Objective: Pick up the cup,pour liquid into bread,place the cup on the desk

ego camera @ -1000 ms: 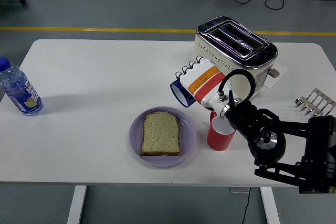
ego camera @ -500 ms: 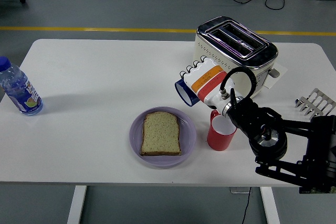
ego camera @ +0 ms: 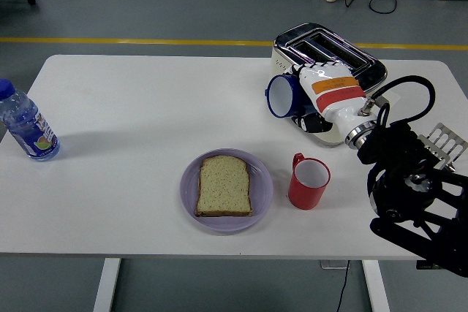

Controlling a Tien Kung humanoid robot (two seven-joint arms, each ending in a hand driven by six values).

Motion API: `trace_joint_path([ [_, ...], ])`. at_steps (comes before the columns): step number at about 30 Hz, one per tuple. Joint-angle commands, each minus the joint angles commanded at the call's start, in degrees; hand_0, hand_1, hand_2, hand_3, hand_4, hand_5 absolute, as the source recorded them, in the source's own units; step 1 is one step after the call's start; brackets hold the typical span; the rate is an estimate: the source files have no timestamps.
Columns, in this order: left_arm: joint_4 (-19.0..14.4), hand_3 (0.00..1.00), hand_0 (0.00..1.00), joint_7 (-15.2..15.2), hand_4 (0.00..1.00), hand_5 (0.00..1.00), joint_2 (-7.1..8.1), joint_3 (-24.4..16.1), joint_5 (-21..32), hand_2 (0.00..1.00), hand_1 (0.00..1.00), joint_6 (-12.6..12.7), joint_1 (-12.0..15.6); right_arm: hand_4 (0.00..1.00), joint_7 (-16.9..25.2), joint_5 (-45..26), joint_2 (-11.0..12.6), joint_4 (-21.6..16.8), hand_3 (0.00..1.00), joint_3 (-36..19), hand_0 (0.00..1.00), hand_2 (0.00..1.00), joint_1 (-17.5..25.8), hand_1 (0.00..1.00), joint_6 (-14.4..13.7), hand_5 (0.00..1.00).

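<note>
Cup (ego camera: 281, 96): blue, tipped on its side, mouth facing left, grasped in my right hand (ego camera: 322, 93), raised in front of the toaster (ego camera: 329, 56). Bread (ego camera: 225, 185): one slice on a purple plate (ego camera: 190, 180), near table edge, well apart from the cup. Red mug (ego camera: 308, 181): upright just beside the plate. Bottle (ego camera: 25, 126): far left.

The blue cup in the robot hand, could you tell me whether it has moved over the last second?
Yes. The blue cup, held on its side by the right robot hand, has gone up and right, away from the bread and against the toaster.
</note>
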State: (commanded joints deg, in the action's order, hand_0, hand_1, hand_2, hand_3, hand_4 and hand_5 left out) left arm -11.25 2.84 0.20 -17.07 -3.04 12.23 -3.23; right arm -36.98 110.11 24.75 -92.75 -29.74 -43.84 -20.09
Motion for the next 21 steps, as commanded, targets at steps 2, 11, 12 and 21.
trace_joint_path([
  [2, -0.01, 0.509, 0.635, 0.00, 0.241, 0.847, 0.02, -0.05, -0.04, 0.656, 0.647, -0.01, 0.03, 0.642, 0.00, -4.20, -0.11, -1.00, 0.557, -4.65, 0.531, 0.598, 3.10, 0.497, -2.28, 0.002],
  [11, 0.00, 0.509, 0.634, -0.01, 0.240, 0.847, 0.11, -0.19, -0.40, 0.656, 0.647, -0.06, -0.14, 0.627, 0.00, -18.68, -1.85, -5.90, 0.560, -20.22, 0.529, 0.596, 13.55, 0.490, -13.09, 0.002],
  [12, 0.00, 0.509, 0.634, -0.01, 0.240, 0.847, 0.12, -0.20, -0.40, 0.656, 0.647, -0.06, -0.18, 0.627, 0.00, -19.87, -1.99, -6.19, 0.560, -21.90, 0.529, 0.596, 14.49, 0.490, -14.29, 0.002],
  [21, -0.01, 0.508, 0.635, -0.01, 0.240, 0.846, 0.29, -0.36, -0.56, 0.656, 0.646, -0.09, -0.58, 0.542, 11.83, -29.62, -3.43, -7.00, 0.570, -30.91, 0.477, 0.588, 22.44, 0.481, -16.88, 0.002],
])
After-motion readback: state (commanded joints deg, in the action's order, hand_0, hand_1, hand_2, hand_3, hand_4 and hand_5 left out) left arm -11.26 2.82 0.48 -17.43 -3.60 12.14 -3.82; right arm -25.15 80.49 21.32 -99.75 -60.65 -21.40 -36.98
